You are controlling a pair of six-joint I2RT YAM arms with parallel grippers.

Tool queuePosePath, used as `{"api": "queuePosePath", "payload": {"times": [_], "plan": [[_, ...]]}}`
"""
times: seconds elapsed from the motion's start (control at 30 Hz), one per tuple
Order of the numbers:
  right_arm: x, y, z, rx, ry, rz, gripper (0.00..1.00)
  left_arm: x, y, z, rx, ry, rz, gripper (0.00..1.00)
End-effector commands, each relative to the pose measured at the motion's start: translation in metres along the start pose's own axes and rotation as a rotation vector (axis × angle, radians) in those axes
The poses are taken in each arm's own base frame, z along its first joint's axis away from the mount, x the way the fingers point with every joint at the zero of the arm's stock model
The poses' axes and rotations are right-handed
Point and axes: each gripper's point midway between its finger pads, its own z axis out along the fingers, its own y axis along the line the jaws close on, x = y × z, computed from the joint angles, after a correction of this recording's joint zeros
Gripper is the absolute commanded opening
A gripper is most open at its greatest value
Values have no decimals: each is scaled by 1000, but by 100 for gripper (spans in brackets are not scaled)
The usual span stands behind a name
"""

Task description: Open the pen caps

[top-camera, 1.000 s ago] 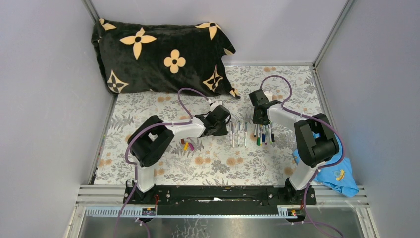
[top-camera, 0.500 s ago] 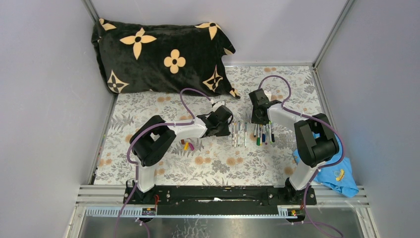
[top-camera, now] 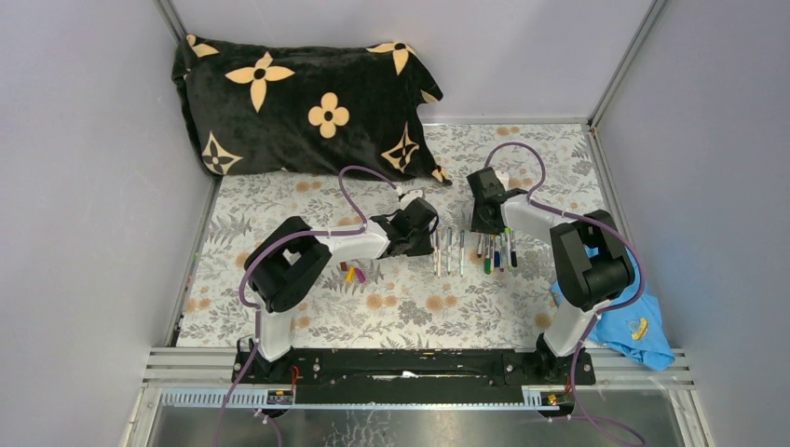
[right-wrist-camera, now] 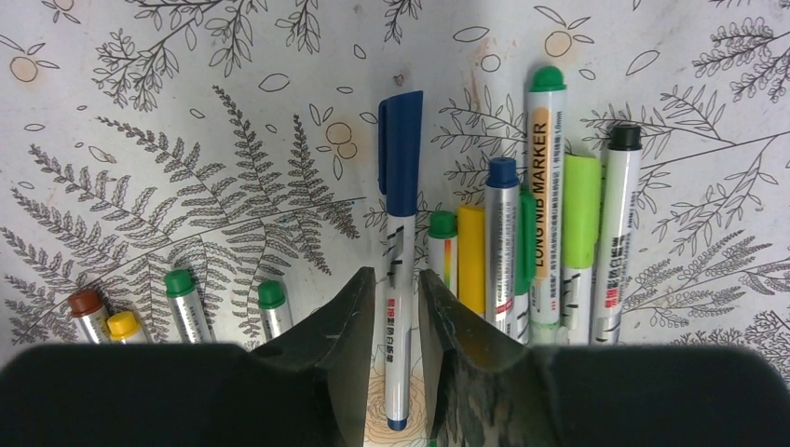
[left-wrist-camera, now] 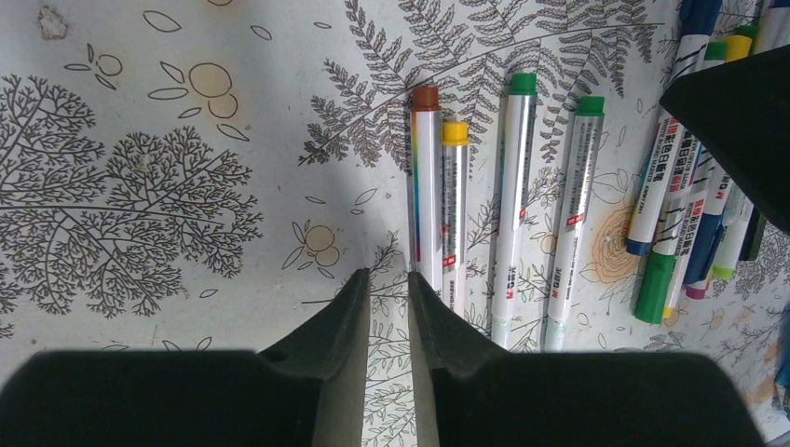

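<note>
Two groups of pens lie on the floral cloth. The left group (top-camera: 448, 251) has bare barrels with brown (left-wrist-camera: 426, 177), yellow (left-wrist-camera: 454, 205) and green (left-wrist-camera: 515, 186) ends. The right group (top-camera: 496, 251) still wears caps. My left gripper (left-wrist-camera: 387, 277) hovers low just left of the brown-ended pen, jaws a narrow gap apart with only cloth between them. My right gripper (right-wrist-camera: 395, 276) is open, its jaws straddling the barrel of a blue-capped pen (right-wrist-camera: 400, 233) without clearly touching it. A few loose caps (top-camera: 352, 273) lie left of the pens.
A black pillow with tan flowers (top-camera: 298, 102) fills the back left. A blue cloth (top-camera: 638, 331) lies at the right edge by the right arm's base. Grey walls close in on both sides. The right gripper's body shows in the left wrist view (left-wrist-camera: 741, 121).
My left gripper has edged right, closer to the left group of pens. My right gripper has shifted only slightly over the right group.
</note>
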Motion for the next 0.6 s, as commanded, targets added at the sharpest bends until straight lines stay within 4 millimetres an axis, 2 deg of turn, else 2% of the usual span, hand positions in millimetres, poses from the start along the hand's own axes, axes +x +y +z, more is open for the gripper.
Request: {"api": "queuePosePath", "payload": {"times": [0.0, 0.2, 0.33, 0.43, 0.57], "plan": [[-3, 5, 5, -21, -6, 4, 30, 4, -4, 5, 9, 6, 2, 26], [4, 3, 12, -10, 10, 4, 30, 4, -2, 5, 4, 0, -1, 28], [10, 1, 15, -1, 22, 6, 28, 0, 0, 1, -7, -19, -11, 40], [13, 0, 16, 1, 26, 6, 18, -3, 3, -2, -22, -33, -17, 52], [11, -1, 12, -3, 15, 8, 4, -9, 7, -11, -43, -54, -17, 61]]}}
